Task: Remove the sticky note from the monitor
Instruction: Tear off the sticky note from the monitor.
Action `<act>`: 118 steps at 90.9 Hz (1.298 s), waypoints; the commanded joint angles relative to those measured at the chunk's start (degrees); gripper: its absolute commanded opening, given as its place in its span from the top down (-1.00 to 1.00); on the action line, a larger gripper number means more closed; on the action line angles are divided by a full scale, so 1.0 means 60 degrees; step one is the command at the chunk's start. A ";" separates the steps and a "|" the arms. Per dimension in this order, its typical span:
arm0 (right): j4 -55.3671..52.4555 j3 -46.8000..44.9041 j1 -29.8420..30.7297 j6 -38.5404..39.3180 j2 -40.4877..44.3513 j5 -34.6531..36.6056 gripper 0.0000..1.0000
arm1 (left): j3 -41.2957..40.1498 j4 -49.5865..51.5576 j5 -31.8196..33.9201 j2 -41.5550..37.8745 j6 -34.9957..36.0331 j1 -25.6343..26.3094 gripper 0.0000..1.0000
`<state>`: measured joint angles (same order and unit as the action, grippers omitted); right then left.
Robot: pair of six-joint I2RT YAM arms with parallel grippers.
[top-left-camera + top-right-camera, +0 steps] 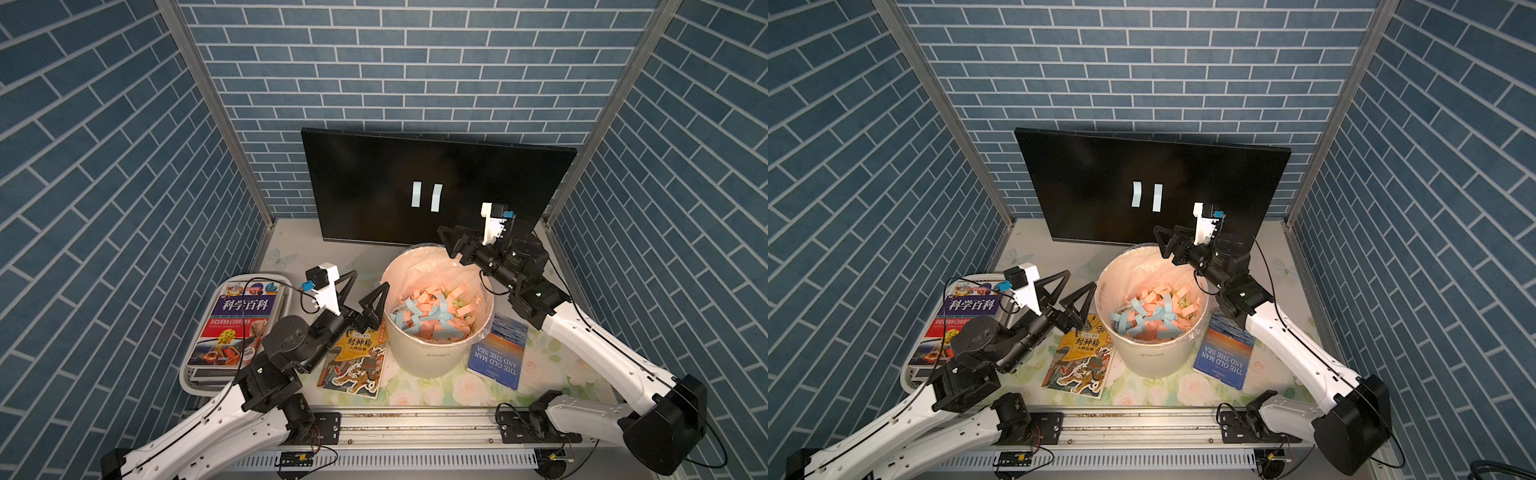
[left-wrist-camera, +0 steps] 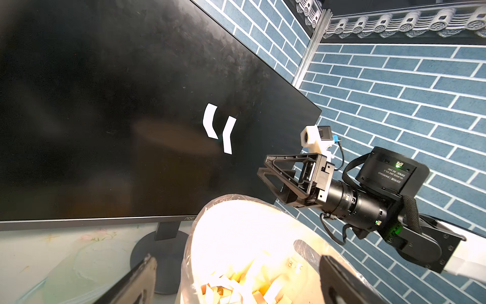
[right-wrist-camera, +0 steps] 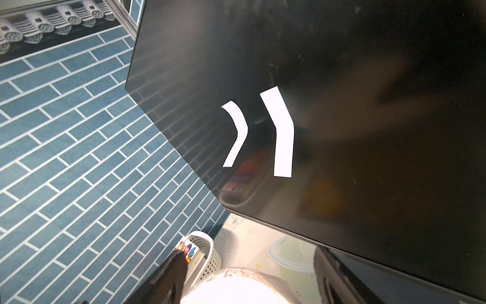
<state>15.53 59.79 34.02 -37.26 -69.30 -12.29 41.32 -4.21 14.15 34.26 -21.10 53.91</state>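
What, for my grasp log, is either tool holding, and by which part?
Nothing is held. The left tool is open beside the bin, the right tool open over its rim; both sticky notes are on the monitor.

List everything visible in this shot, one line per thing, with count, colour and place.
monitor: one, black, upright at the back of the table.
sticky notes: two, pale strips, side by side on the screen.
bin: one, white with clear liner, in front of the monitor.
paper scraps: many, pink, blue, some green, inside the bin.
basket: one, white, table's left edge.
stacked books: count unclear, top cover purple and red, in the basket.
yellow book: one, flat, left of the bin.
blue book: one, flat, right of the bin.
table: one, pale floral top.
left end effector: open, empty, beside the bin's left rim.
right end effector: open, empty, over the bin's far rim.
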 commanded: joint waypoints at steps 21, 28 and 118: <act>0.0955 0.0919 -0.0392 -0.0888 -0.1082 -0.0762 -0.32 | -0.0163 0.0086 0.0249 -0.0242 0.0177 0.0009 -1.00; 0.1012 0.1110 -0.0423 -0.0970 -0.1354 -0.0798 -0.28 | -0.0176 0.0092 0.0268 -0.0274 0.0177 0.0009 -1.00; 0.2062 0.2002 -0.0627 -0.1802 -0.2932 -0.0966 0.13 | -0.0178 0.0115 0.0307 -0.0422 0.0206 0.0009 -1.00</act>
<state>24.97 69.43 30.68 -46.76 -85.91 -16.91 40.77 -3.66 15.59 32.36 -20.71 53.91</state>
